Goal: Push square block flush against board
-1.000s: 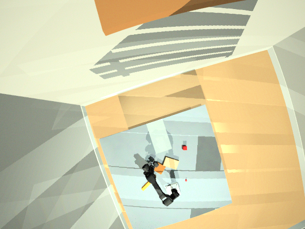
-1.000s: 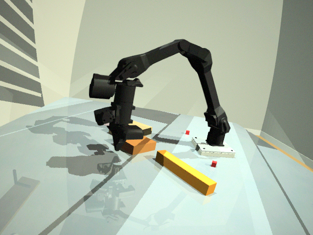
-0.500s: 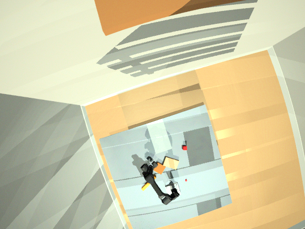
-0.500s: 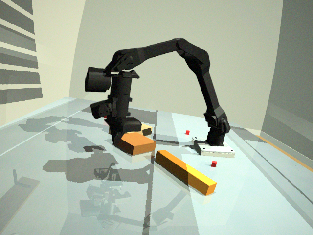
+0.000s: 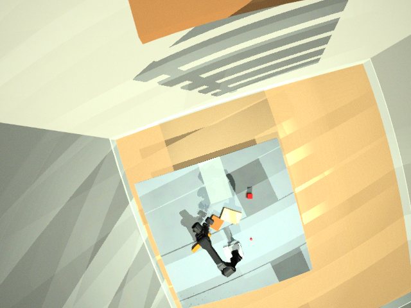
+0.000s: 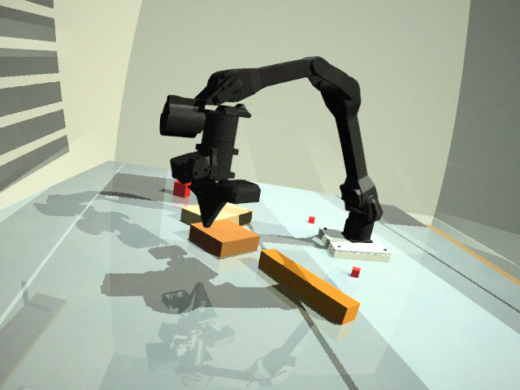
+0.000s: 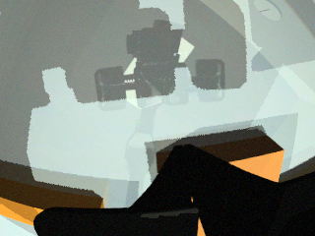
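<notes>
Setting up the push looks like the step in hand, with the closed, empty fingers [image 5: 207, 225] [image 6: 207, 222] near the orange square block [image 5: 216, 222] [image 6: 224, 239] [image 7: 261, 164]; next, they should get behind it, low, and square it toward the long orange board [image 5: 196, 247] [image 6: 308, 285] [image 7: 59, 192], apart from it.

The glossy tabletop [image 5: 282, 231] [image 6: 126, 357] [image 7: 74, 147] mirrors; orange block [image 5: 216, 222] [image 6: 237, 236] [image 7: 263, 164] looks matt.
</notes>
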Motion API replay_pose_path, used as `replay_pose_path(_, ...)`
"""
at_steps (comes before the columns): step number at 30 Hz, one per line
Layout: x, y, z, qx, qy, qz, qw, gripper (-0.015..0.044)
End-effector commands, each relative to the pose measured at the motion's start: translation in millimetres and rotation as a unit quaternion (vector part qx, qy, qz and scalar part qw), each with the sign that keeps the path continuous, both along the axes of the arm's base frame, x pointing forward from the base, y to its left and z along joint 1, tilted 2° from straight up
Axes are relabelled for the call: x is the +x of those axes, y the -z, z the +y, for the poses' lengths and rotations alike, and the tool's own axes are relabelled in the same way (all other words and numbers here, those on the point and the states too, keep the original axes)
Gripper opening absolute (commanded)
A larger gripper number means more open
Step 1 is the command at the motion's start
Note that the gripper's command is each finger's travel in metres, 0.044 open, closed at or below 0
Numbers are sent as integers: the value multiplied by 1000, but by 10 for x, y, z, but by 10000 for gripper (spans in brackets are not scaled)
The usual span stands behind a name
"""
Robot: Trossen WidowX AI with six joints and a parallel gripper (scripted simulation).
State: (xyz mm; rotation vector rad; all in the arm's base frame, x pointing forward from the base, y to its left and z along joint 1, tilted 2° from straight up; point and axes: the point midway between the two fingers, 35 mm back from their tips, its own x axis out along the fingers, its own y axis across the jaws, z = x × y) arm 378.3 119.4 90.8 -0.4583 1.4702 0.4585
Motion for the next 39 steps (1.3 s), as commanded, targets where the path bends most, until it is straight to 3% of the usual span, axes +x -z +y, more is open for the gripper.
replay_pose_path(1, -31, -13, -6, -2, -16, -5, 1000, 0)
replay_pose_path(7, -1, 538, 0, -2, -16, -5, 1000, 0)
replay_pose_path(39, -187, 540, -154, -2, -16, -4, 1000, 0)
